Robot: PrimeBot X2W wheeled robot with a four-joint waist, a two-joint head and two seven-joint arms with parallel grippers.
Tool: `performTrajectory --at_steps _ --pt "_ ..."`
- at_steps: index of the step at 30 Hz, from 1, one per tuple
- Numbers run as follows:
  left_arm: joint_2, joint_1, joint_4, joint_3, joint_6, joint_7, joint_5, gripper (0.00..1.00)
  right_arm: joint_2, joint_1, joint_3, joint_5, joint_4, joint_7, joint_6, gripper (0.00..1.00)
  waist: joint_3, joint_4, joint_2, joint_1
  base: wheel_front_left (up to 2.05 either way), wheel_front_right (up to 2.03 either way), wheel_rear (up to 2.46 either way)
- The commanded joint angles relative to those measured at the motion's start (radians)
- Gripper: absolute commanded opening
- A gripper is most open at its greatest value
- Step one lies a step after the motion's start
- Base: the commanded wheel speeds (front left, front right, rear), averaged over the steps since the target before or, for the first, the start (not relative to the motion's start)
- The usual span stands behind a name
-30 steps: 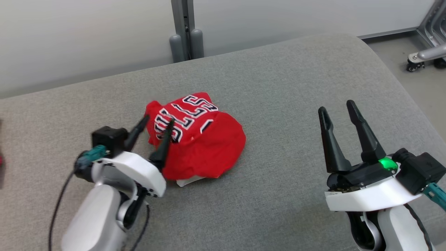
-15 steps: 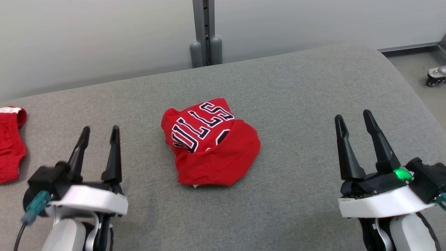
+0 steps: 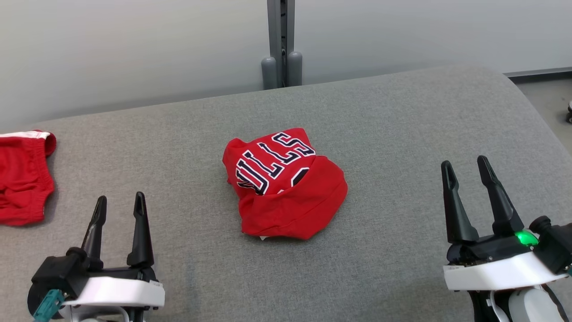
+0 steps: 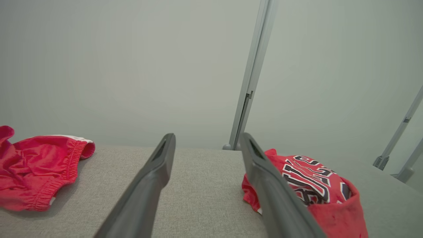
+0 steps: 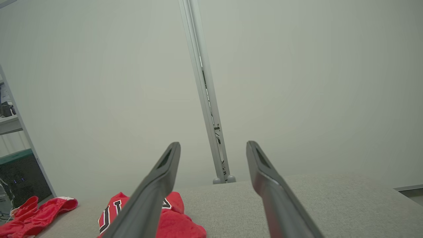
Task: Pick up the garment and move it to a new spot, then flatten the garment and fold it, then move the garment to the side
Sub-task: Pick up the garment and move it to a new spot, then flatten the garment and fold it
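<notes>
jaws: both spread, empty | jersey (image 3: 286,188) crumpled | right wrist: cabinet (image 5: 23,178) beyond shorts (image 5: 33,211)

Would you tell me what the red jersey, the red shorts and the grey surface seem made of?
Red jersey: likely soft knit fabric, matte, crumpled, with stitched-looking lettering. Red shorts: similar fabric, with gathered elastic hems. Grey surface: woven upholstery cloth, probably padded, judging by its rounded edge.

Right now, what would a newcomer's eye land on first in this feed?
The bunched red jersey with black-and-white lettering, lying in the middle of the grey padded surface. Next come the two open grippers flanking it without touching it: the left gripper at lower left and the right gripper at lower right. A second red garment lies at the surface's far left.
</notes>
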Motion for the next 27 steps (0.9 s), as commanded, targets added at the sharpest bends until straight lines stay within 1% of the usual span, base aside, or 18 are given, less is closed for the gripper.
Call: performTrajectory --at_steps 1,3,13,27 --pt "0.0 0.011 -0.003 0.006 -0.002 -0.004 0.004 1.0 -0.006 0.011 -0.004 -0.005 -0.003 -0.001 0.0 1.0 -0.003 0.002 0.0 0.0 0.0 0.0 0.0" --pt "-0.012 0.022 -0.004 0.013 -0.005 -0.004 0.02 1.0 -0.003 0.008 -0.005 -0.006 0.0 0.0 0.0 1.0 -0.005 0.002 0.0 0.0 0.0 0.0 0.0" --pt "-0.038 0.04 -0.005 0.036 -0.017 -0.004 0.053 1.0 -0.009 0.007 0.002 -0.008 0.019 0.0 0.0 1.0 -0.014 0.005 0.0 0.0 0.0 0.0 0.0" --pt "-0.058 0.044 0.008 0.04 -0.03 -0.004 0.071 1.0 -0.015 0.006 0.012 -0.004 0.025 -0.001 0.0 1.0 -0.017 0.011 0.0 0.0 0.0 0.0 0.0"
